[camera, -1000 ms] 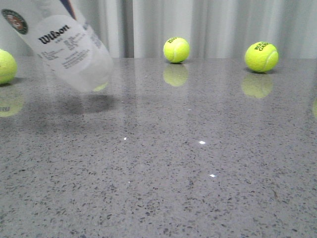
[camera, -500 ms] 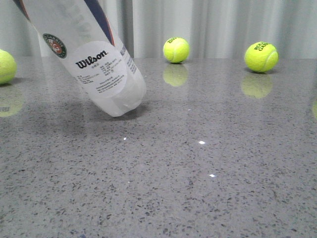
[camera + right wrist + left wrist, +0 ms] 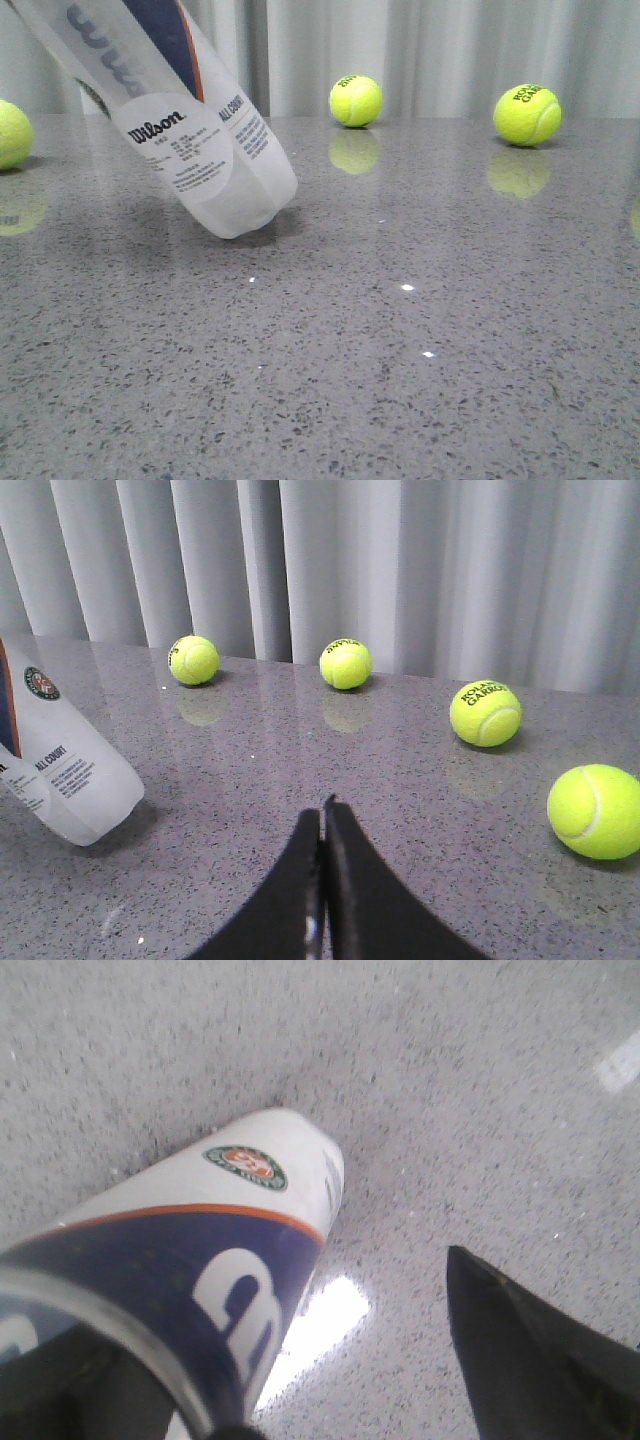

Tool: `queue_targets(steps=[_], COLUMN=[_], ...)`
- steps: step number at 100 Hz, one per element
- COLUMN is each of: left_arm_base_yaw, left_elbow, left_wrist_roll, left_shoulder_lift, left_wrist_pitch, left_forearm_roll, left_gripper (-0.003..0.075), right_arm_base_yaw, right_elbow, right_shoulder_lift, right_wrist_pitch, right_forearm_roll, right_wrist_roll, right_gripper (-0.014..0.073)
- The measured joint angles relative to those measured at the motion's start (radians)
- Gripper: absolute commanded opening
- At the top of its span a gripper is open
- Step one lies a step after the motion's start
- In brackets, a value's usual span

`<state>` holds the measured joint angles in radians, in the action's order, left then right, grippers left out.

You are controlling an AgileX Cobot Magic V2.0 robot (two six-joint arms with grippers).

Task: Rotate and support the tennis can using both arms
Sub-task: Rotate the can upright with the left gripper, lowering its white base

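Observation:
The tennis can (image 3: 200, 150) leans steeply to the left, with its rounded base on the grey table (image 3: 420, 360) at left of centre. Its top runs out of the front view. In the left wrist view the can (image 3: 200, 1230) shows its navy-and-orange band, Roland Garros badge and silver rim close to the camera. One dark finger (image 3: 520, 1350) of my left gripper stands well apart from the can, with table showing between them; the other finger is hidden. My right gripper (image 3: 322, 815) is shut and empty, well above the table to the right of the can (image 3: 60, 770).
Yellow-green tennis balls lie along the back of the table: one at the left edge (image 3: 12, 133), one in the middle (image 3: 356, 100), one at the right (image 3: 527, 114). Another ball (image 3: 594, 811) lies nearer at far right. Grey curtains hang behind.
The can came down and to the right until its base reached the table. It then turned about its own axis, the Wilson label swinging left.

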<state>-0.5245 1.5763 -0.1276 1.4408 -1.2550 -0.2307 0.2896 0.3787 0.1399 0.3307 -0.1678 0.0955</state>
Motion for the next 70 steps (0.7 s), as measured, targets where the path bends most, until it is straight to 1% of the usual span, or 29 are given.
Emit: queue_targets(steps=[15, 30, 57, 70], left_arm_base_yaw=[0.000, -0.014, -0.116, -0.146], left_elbow=[0.045, 0.070, 0.128, 0.132], left_wrist_roll=[0.000, 0.000, 0.000, 0.000], left_shoulder_lift=[0.007, 0.054, 0.113, 0.122], left_wrist_pitch=[0.000, 0.006, 0.055, 0.093], left_forearm_roll=[-0.045, -0.078, -0.091, -0.095], left_gripper=[0.0512, 0.0512, 0.0512, 0.0512], right_arm_base_yaw=[0.000, 0.000, 0.000, 0.000], right_elbow=[0.000, 0.000, 0.000, 0.000], right_shoulder_lift=[0.000, 0.000, 0.000, 0.000], right_wrist_pitch=[0.000, 0.000, 0.000, 0.000], right_forearm_roll=[0.000, 0.000, 0.000, 0.000], right_wrist_roll=[0.000, 0.000, 0.000, 0.000], right_gripper=[-0.0057, -0.0057, -0.0057, -0.0057])
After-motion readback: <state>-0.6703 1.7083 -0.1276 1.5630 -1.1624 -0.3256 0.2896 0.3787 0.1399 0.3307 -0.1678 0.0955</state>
